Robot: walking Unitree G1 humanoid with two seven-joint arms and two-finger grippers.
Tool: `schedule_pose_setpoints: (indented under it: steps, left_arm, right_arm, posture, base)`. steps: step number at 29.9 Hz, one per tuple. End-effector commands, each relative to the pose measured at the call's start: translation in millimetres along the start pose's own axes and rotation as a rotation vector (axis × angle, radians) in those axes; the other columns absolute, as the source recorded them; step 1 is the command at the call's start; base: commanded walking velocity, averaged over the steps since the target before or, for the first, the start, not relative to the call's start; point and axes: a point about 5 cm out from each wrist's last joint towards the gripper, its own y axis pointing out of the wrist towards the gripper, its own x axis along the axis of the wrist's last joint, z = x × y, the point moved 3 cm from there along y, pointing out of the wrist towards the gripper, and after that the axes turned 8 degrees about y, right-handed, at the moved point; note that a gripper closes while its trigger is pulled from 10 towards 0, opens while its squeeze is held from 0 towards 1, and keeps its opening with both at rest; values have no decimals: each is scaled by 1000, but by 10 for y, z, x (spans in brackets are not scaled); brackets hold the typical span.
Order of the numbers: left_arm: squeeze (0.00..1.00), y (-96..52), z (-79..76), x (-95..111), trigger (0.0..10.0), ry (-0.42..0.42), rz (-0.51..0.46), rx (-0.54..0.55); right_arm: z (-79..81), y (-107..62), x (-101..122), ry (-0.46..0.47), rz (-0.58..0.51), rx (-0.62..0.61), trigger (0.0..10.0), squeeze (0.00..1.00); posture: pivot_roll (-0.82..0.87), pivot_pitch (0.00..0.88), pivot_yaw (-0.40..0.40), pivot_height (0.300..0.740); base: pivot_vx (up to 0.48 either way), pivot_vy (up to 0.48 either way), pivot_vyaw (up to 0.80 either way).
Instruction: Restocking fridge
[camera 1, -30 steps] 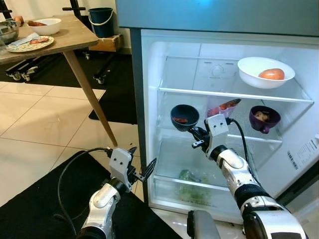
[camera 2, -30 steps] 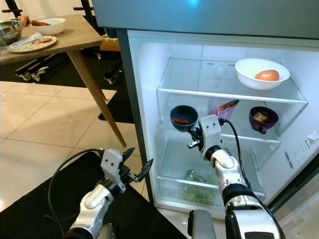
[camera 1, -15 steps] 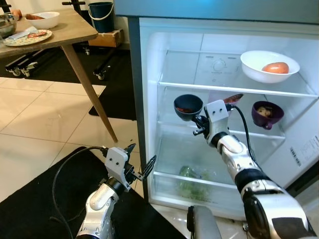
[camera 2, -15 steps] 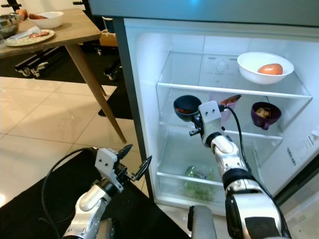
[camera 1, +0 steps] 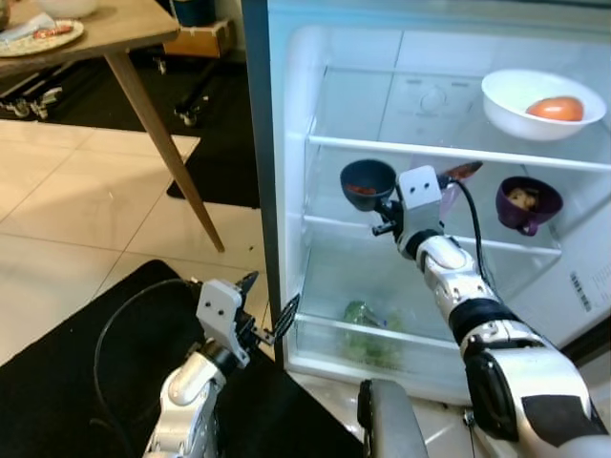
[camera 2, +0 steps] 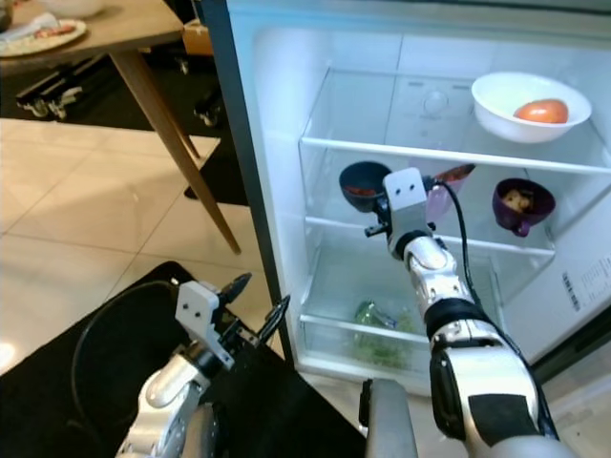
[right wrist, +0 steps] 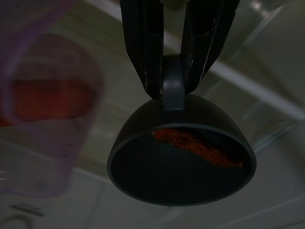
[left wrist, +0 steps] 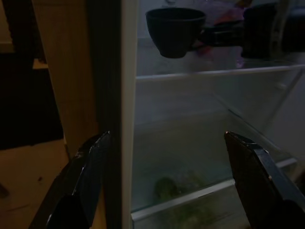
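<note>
Fridge (camera 1: 286, 191) stands open, lit inside, with a desk (camera 1: 134, 24) off to its left. Its top shelf (camera 1: 449, 153) carries a white bowl (camera 1: 535, 100); the middle shelf (camera 1: 334, 224) has a purple cup (camera 1: 525, 202) on the right and greens (camera 1: 368, 334) lie in the drawer below. The right gripper (camera 1: 387, 205) reaches in at middle-shelf level, fingers (right wrist: 143, 52) clenched on the handle of a dark cup (camera 1: 368, 183) holding something red. The cup hangs just above the shelf, left of a pink container (camera 2: 441, 196). The placing step looks under way; next it needs lowering level onto the shelf, then releasing. The left gripper (camera 1: 269, 315) waits low by the fridge's edge, fingers spread, empty.
</note>
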Motion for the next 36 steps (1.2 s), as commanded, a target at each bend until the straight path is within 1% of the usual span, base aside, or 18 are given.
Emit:
schedule_pose_setpoints:
  steps: [1,6,12,17,20,22,24,25,27,28,31,33,36]
  left_arm:
    - [0,-32,-11,13,10000,-14,10,-14]
    - [0,-13,-35,60,10000,-20,9,-35]
    - [0,-1,-62,99,10000,-26,7,-43]
    - [0,-10,-148,108,10000,-44,24,-80]
    - [0,11,-197,128,10000,-27,24,-109]
    - [0,15,-202,135,10000,-24,24,-111]
    - [0,83,-176,210,10000,15,8,-105]
    - [0,83,-176,210,10000,15,8,-105]
    - [0,142,-133,308,10000,32,-22,-85]
    - [0,161,-119,347,10000,35,-35,-78]
    - [0,170,-113,368,10000,35,-41,-74]
    - [0,204,-134,443,10000,35,-59,-77]
    - [0,205,-155,451,10000,34,-60,-81]
  right_arm:
    - [-125,-5,0,7,21,-67,10000,0]
    - [-187,1,17,6,35,-111,10000,0]
    - [-188,18,50,9,40,-126,10000,0]
    - [-136,45,76,13,45,-128,10000,0]
    - [-101,53,69,23,49,-119,10000,0]
    - [-95,54,68,26,50,-117,10000,0]
    - [-80,57,63,32,53,-117,10000,0]
    - [-80,57,63,32,53,-117,10000,0]
    - [-77,57,55,32,56,-118,10000,0]
    - [-77,56,52,31,58,-118,10000,0]
    - [-78,56,50,31,59,-119,10000,0]
    - [-93,46,17,21,74,-123,10000,0]
    - [-98,43,2,19,81,-124,10000,0]
  posture:
    - [2,240,6,540]
    - [2,249,14,540]
    - [0,260,17,540]
    - [11,272,19,540]
    - [14,277,26,540]
    - [14,277,26,540]
    - [12,280,31,540]
    - [12,280,31,540]
    - [10,280,31,540]
    - [11,282,32,540]
    - [11,282,32,540]
    - [9,283,33,540]
    - [10,283,34,540]
  base:
    - [0,0,0]
    - [0,0,0]
    - [0,0,0]
    - [0,0,0]
    - [0,0,0]
    - [0,0,0]
    - [0,0,0]
    - [0,0,0]
    - [0,0,0]
    - [0,0,0]
    - [0,0,0]
    - [0,0,0]
    - [0,0,0]
